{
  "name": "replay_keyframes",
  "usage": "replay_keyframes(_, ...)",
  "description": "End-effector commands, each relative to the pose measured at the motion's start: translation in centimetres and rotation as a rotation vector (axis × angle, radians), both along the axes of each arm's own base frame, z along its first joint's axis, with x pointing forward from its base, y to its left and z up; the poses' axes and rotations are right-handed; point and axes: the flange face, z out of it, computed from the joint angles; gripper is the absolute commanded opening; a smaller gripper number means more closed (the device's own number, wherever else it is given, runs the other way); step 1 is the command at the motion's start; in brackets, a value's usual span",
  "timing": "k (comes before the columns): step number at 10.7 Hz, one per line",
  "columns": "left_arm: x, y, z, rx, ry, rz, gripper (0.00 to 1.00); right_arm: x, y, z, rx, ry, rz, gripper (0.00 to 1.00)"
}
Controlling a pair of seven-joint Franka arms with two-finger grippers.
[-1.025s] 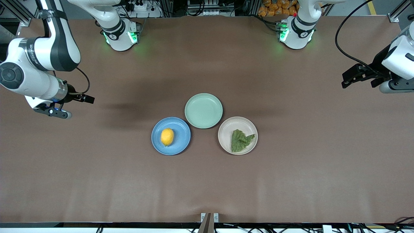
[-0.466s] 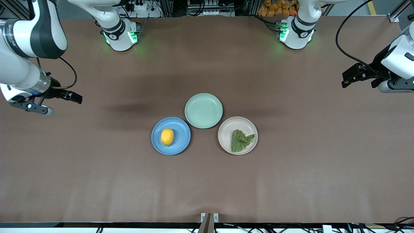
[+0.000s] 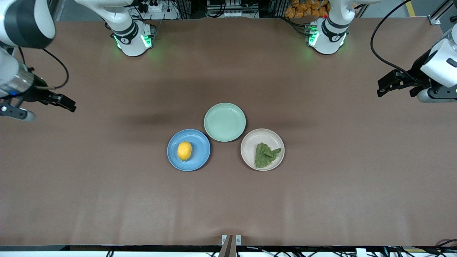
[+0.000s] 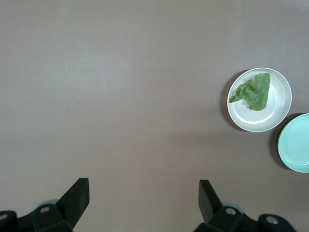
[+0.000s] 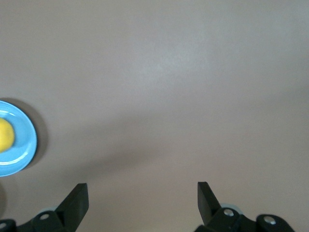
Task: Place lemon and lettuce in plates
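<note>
Front view: right gripper (image 3: 62,101) is up over bare table at the right arm's end, well apart from the plates; left gripper (image 3: 387,87) is over bare table at the left arm's end. Neither carries anything. Lemon (image 3: 184,151) sits in the blue plate (image 3: 200,159), lettuce (image 3: 266,155) lies in the beige plate (image 3: 250,141). Mint plate (image 3: 225,122) is bare and sits just beside both, farther from the camera. Task looks done.

Left wrist view: fingers (image 4: 77,200) spread wide, nothing between them. Lettuce (image 4: 253,92) reaches the beige plate's rim (image 4: 280,113) on one edge.

Right wrist view: fingers (image 5: 77,200) spread wide, empty. Lemon (image 5: 6,135) sits inside the blue plate (image 5: 26,145).

Risks, as I judge it: low. The lemon is oval, so a table knock could roll it toward the rim. A draught or an arm sweeping low could drag the lettuce's edge off the plate.
</note>
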Motion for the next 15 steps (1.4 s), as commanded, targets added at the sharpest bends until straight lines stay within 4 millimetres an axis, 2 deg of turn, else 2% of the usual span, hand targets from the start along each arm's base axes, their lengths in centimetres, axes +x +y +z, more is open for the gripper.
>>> replay_keyframes(1,-0.1,0.2,0.2,-0.010,-0.004,-0.021,1.00,0.0,0.2,4.1,-0.010,-0.035,0.000,1.00)
replay_keyframes(4,-0.1,0.1,0.4,-0.011,-0.008,-0.021,1.00,-0.3,0.1,7.2,-0.013,-0.049,-0.004,1.00)
replay_keyframes(6,-0.3,-1.0,0.8,-0.001,-0.017,-0.036,1.00,-0.7,0.1,8.9,-0.012,-0.034,-0.009,1.00)
replay_keyframes(8,-0.5,-1.2,0.8,0.002,-0.012,-0.028,1.00,-1.3,0.1,11.0,-0.007,-0.025,-0.012,1.00)
replay_keyframes(10,-0.6,-1.2,0.9,0.001,-0.007,0.043,1.00,-1.7,0.1,11.9,0.001,-0.019,-0.017,1.00)
replay_keyframes(12,-0.4,0.0,0.9,0.004,-0.007,0.091,1.00,-1.9,-0.1,12.5,0.001,0.004,-0.022,1.00)
replay_keyframes(15,-0.7,0.4,0.6,0.051,-0.001,0.040,1.00,-1.5,0.1,11.8,0.007,0.011,-0.013,1.00)
